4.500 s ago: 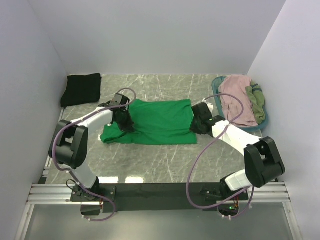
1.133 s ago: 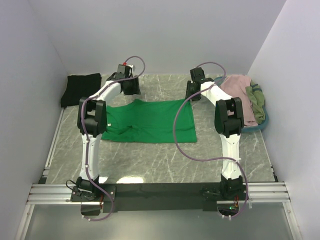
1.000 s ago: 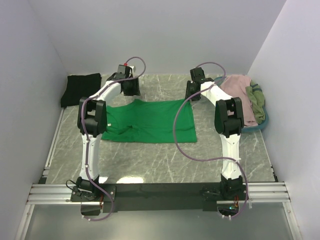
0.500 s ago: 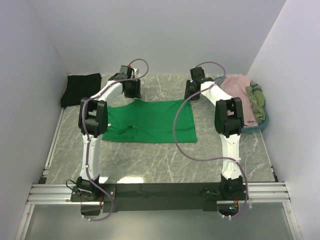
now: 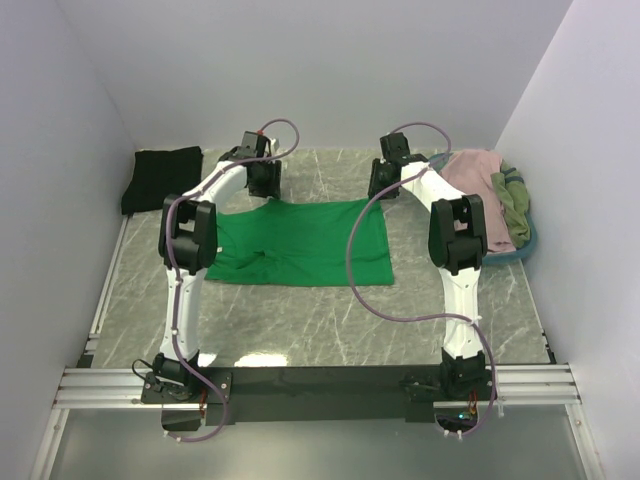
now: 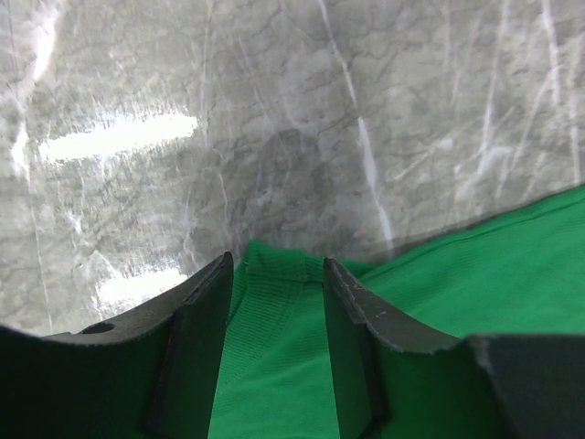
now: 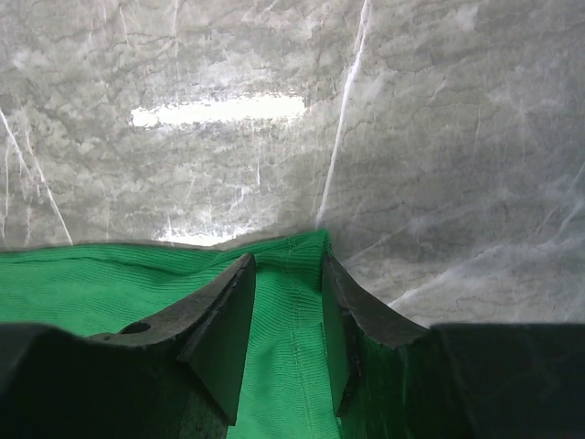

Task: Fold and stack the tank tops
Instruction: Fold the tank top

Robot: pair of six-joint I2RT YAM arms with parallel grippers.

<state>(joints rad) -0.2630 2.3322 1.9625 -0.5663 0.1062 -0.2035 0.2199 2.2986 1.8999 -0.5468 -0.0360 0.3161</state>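
Observation:
A bright green tank top (image 5: 300, 245) lies spread flat on the marble table. My left gripper (image 5: 266, 188) is at its far left strap, and in the left wrist view the open gripper (image 6: 276, 265) has the green strap end (image 6: 274, 306) lying between its fingers. My right gripper (image 5: 380, 188) is at the far right corner, and in the right wrist view it (image 7: 287, 261) is open astride the hemmed corner (image 7: 291, 320). A folded black tank top (image 5: 162, 178) lies at the far left. Pink (image 5: 470, 195) and olive (image 5: 512, 205) tops fill the basket.
The teal oval basket (image 5: 527, 242) stands at the far right against the wall. White walls close in the table on the left, back and right. Both arms stretch out over the table, with purple cables looping over the green top's right edge.
Since the earliest frame both arms have gone from the green top's near sides to its far corners. Over the last second the left wrist has shifted slightly to the right; the cloth has not moved.

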